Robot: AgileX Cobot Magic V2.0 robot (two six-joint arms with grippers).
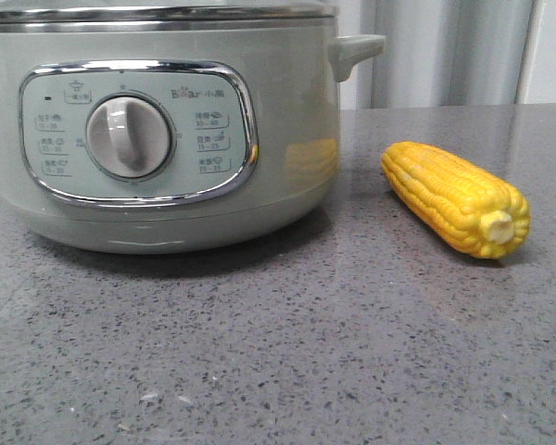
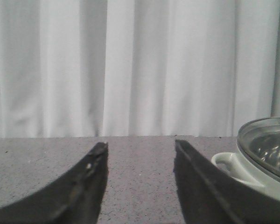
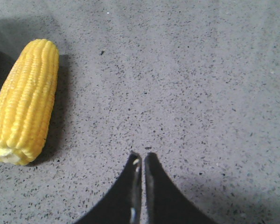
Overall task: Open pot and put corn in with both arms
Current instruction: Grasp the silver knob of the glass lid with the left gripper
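Observation:
The pale grey-green pot (image 1: 157,130) stands at the left of the front view, lid on, with its white dial and side handle showing. Its glass lid and handle also show in the left wrist view (image 2: 263,158). The yellow corn (image 1: 456,197) lies on the grey table to the pot's right, stub end toward the camera. It also shows in the right wrist view (image 3: 24,102). My left gripper (image 2: 140,147) is open and empty, low over the table beside the pot. My right gripper (image 3: 142,156) is shut and empty, above the table, apart from the corn.
The grey speckled table (image 1: 287,352) runs across the front. White curtains (image 2: 130,65) hang behind the table. Neither gripper shows in the front view.

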